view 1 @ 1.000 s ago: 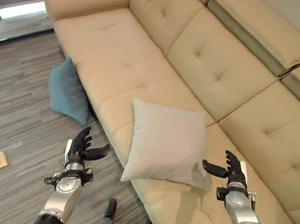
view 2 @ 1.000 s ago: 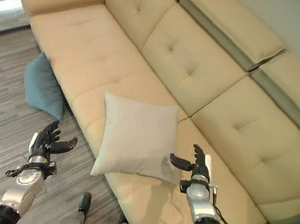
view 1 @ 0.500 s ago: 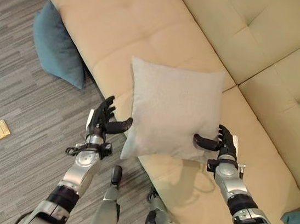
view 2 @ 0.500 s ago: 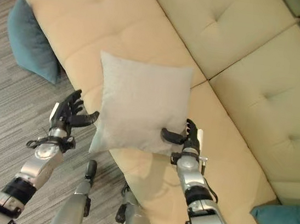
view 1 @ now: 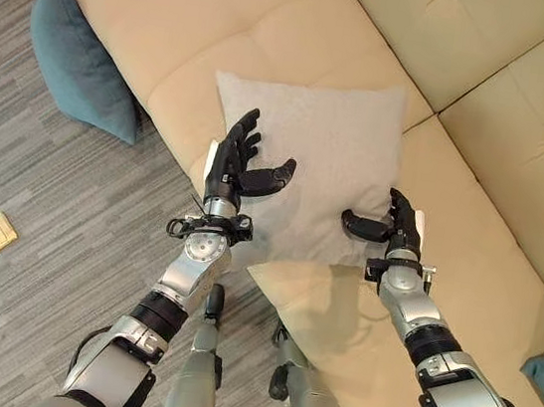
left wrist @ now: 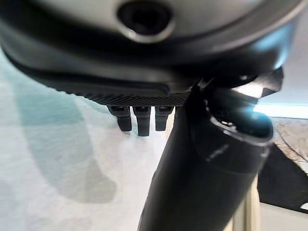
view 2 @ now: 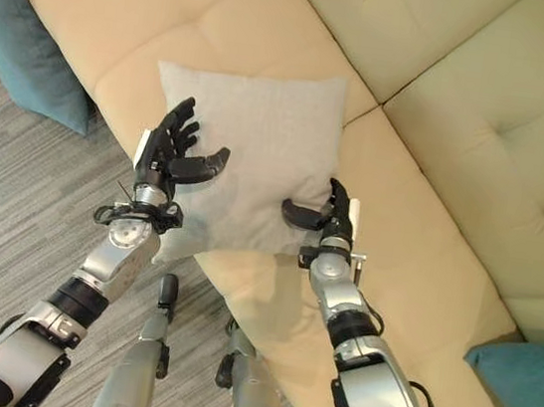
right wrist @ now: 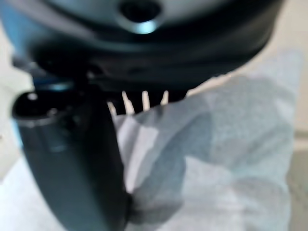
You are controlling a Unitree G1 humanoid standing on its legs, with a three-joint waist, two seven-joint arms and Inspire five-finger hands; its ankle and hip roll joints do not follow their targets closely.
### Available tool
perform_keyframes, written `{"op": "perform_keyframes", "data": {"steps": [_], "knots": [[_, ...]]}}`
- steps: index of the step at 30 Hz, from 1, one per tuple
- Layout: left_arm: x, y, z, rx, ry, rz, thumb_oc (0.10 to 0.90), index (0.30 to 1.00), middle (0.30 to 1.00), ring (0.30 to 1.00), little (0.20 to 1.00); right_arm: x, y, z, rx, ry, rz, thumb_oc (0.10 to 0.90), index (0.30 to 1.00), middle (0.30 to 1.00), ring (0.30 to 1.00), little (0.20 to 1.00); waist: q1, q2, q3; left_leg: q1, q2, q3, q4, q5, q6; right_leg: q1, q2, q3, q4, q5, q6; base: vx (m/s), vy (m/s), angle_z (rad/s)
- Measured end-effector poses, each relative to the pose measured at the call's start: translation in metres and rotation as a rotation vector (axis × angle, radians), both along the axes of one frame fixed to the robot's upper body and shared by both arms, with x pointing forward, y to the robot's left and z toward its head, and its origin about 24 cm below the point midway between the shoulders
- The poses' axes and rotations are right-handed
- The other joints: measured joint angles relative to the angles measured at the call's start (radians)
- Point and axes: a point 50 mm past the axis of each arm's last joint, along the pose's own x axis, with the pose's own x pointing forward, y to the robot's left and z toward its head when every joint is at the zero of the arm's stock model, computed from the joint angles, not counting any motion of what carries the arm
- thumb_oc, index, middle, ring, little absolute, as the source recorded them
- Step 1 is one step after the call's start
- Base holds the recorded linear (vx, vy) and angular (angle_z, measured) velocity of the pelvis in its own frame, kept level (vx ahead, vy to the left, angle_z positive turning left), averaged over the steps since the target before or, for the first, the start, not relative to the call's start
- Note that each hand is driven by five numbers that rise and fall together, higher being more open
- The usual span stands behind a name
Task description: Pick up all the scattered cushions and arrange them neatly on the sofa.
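Both hands have closed in on the grey cushion since the earlier frames, and the camera has dipped lower. Cream sofa [view 1: 503, 274] runs from far left to near right; grey cushion [view 1: 308, 158] lies flat on the seat at its front edge, roughly square, no clear long axis. Teal cushion [view 1: 75, 62] is on the floor at far left, a second teal cushion [view 2: 529, 383] at near right. Left hand [view 1: 240, 164] is over the cushion's left part, fingers spread, released. Right hand [view 1: 390, 222] is at the near right corner, fingers relaxed, thumb reaching over the fabric, not clenched. Cushion sits between the hands, both about equally near; looks set for a two-handed squeeze.
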Motion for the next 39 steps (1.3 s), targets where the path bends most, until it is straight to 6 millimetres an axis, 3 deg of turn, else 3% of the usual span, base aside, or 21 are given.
{"op": "perform_keyframes", "data": {"steps": [8,10,12,14,15,18,23,25,26,27,30,34,36,37,39], "knots": [[-0.005,0.020,0.003,0.098,-0.048,0.064,0.800,0.900,0.900,0.900,0.900,-0.003,-0.001,0.005,0.008,-0.054,0.017,0.800,0.900,0.900,0.900,0.900,0.003,0.012,0.011,0.000,0.005,0.017,-0.002,0.002,-0.003,-0.011,0.004,0.015,0.000,0.004,-0.006,0.00,-0.015,-0.07],[-0.018,0.046,-0.014,0.048,-0.010,0.156,0.800,0.900,0.900,0.900,0.900,-0.011,-0.004,0.000,0.038,-0.075,0.009,0.800,0.900,0.900,0.900,0.900,0.004,0.014,0.012,0.001,0.006,0.017,-0.002,0.002,-0.003,-0.009,0.005,0.014,0.000,0.004,-0.006,0.01,-0.011,0.02],[-0.044,0.076,-0.057,-0.001,0.124,0.277,0.800,0.900,0.900,0.900,0.900,-0.020,-0.014,-0.010,0.055,-0.060,-0.026,0.800,0.900,0.900,0.900,0.900,0.028,0.014,0.012,0.019,0.005,0.013,-0.002,0.002,-0.003,0.012,0.004,0.011,0.000,-0.001,-0.008,0.02,-0.020,0.08],[-0.061,0.085,-0.081,-0.010,0.210,0.313,0.800,0.900,0.900,0.900,0.900,-0.022,-0.018,-0.011,0.064,-0.058,-0.047,0.800,0.900,0.900,0.900,0.900,0.037,0.015,0.013,0.023,0.004,0.001,-0.002,0.002,-0.003,0.021,0.004,0.003,0.000,-0.004,-0.005,0.01,0.002,0.17],[-0.066,0.086,-0.097,-0.002,0.278,0.298,0.800,0.900,0.900,0.900,0.900,-0.023,-0.023,-0.012,0.074,-0.057,-0.066,0.800,0.900,0.900,0.900,0.900,0.047,0.015,0.013,0.022,0.003,-0.005,-0.002,0.003,-0.004,0.024,0.002,-0.003,0.000,-0.012,0.005,0.00,0.010,0.19],[-0.067,0.073,-0.106,0.035,0.314,0.208,0.800,0.900,0.900,0.900,0.900,-0.023,-0.022,-0.012,0.073,-0.057,-0.066,0.800,0.900,0.900,0.900,0.900,0.048,0.015,0.013,0.013,-0.002,-0.011,-0.004,0.000,-0.009,0.017,-0.001,-0.003,0.000,-0.011,0.004,-0.01,0.005,0.07],[-0.041,0.037,-0.083,0.054,0.249,0.069,0.800,0.900,0.900,0.900,0.900,-0.016,-0.012,-0.004,0.078,-0.080,-0.036,0.800,0.900,0.900,0.900,0.900,0.017,0.004,0.020,-0.010,0.001,-0.010,-0.007,0.016,-0.007,-0.009,0.003,-0.003,0.000,0.002,-0.009,0.00,0.002,-0.01],[-0.018,0.027,-0.074,0.097,0.265,0.063,0.800,0.900,0.900,0.900,0.900,-0.009,0.006,0.005,0.106,-0.106,-0.003,0.800,0.900,0.900,0.900,0.900,-0.006,-0.006,0.025,-0.011,0.001,-0.003,-0.009,0.016,-0.007,-0.014,0.002,0.001,0.000,0.005,-0.012,-0.01,0.014,-0.08],[-0.015,0.025,-0.070,0.092,0.263,0.066,0.571,0.556,0.556,0.556,0.556,-0.007,0.010,0.008,0.106,-0.111,0.008,0.544,0.516,0.516,0.516,0.516,-0.020,-0.013,0.029,-0.011,0.001,-0.001,-0.009,0.016,-0.007,-0.016,0.002,0.004,0.000,0.007,-0.014,0.00,0.011,-0.09],[-0.012,0.023,-0.067,0.093,0.262,0.067,0.414,0.321,0.321,0.321,0.321,-0.007,0.010,0.008,0.111,-0.112,0.010,0.400,0.300,0.300,0.300,0.300,-0.025,-0.015,0.030,-0.009,0.001,0.001,-0.011,0.016,-0.007,-0.016,0.002,0.009,0.000,0.008,-0.016,0.01,0.004,-0.07],[-0.017,0.038,-0.069,0.072,0.268,0.092,0.400,0.300,0.300,0.300,0.300,-0.010,0.006,0.007,0.121,-0.117,0.002,0.400,0.300,0.300,0.300,0.300,-0.023,-0.015,0.030,0.009,0.001,0.003,-0.013,0.016,-0.007,-0.001,0.002,0.012,0.000,0.009,-0.017,0.05,0.001,-0.02],[-0.026,0.045,-0.072,0.032,0.268,0.107,0.400,0.300,0.300,0.300,0.300,-0.025,0.008,-0.010,0.152,-0.086,0.029,0.400,0.300,0.300,0.300,0.300,-0.025,-0.015,0.030,0.073,0.004,0.005,-0.014,0.011,-0.006,0.064,0.002,0.015,0.000,-0.005,0.001,0.08,-0.003,0.00],[-0.042,0.049,-0.078,0.021,0.272,0.100,0.400,0.300,0.300,0.300,0.300,-0.044,0.005,-0.022,0.174,-0.078,0.048,0.400,0.300,0.300,0.300,0.300,-0.024,-0.014,0.029,0.113,0.003,0.012,-0.014,0.002,0.002,0.104,0.001,0.015,0.000,-0.010,0.003,0.09,0.002,0.00],[-0.054,0.048,-0.093,0.020,0.322,0.086,0.400,0.300,0.300,0.300,0.300,-0.056,0.002,-0.037,0.162,-0.034,0.048,0.400,0.300,0.300,0.300,0.300,-0.028,-0.007,0.020,0.141,0.000,0.014,-0.014,-0.009,0.003,0.131,-0.002,0.017,0.000,-0.020,0.011,0.14,-0.001,-0.03],[-0.064,0.057,-0.099,0.050,0.354,0.074,0.400,0.300,0.300,0.300,0.300,-0.066,-0.003,-0.040,0.132,-0.026,0.066,0.400,0.300,0.300,0.300,0.300,-0.028,-0.005,0.019,0.157,0.005,0.023,-0.015,-0.017,0.011,0.141,-0.002,0.035,0.000,-0.018,0.008,0.13,-0.003,-0.16]]}}
